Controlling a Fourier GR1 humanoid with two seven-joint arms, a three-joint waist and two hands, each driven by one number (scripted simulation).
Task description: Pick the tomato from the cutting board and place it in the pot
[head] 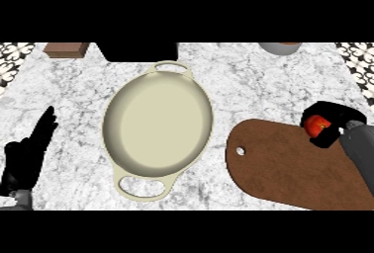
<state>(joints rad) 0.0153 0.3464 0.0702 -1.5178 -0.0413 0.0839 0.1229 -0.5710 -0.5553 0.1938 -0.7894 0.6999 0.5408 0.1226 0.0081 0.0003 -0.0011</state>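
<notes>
Red tomato (317, 125), clamped in the curled right hand (336, 112) at the far right corner of the cutting board (292, 168), should be raised clear, carried left and lowered inside the cream pot (157, 123) before release.

The pot (157, 123) lies in the middle of the counter (73, 99), handles front and back. The cutting board (292, 170) lies right of it, nearer the front. At the board's back right edge the right hand (335, 114) curls round the tomato (317, 126). The left hand (27, 154) rests at the left edge.
</notes>
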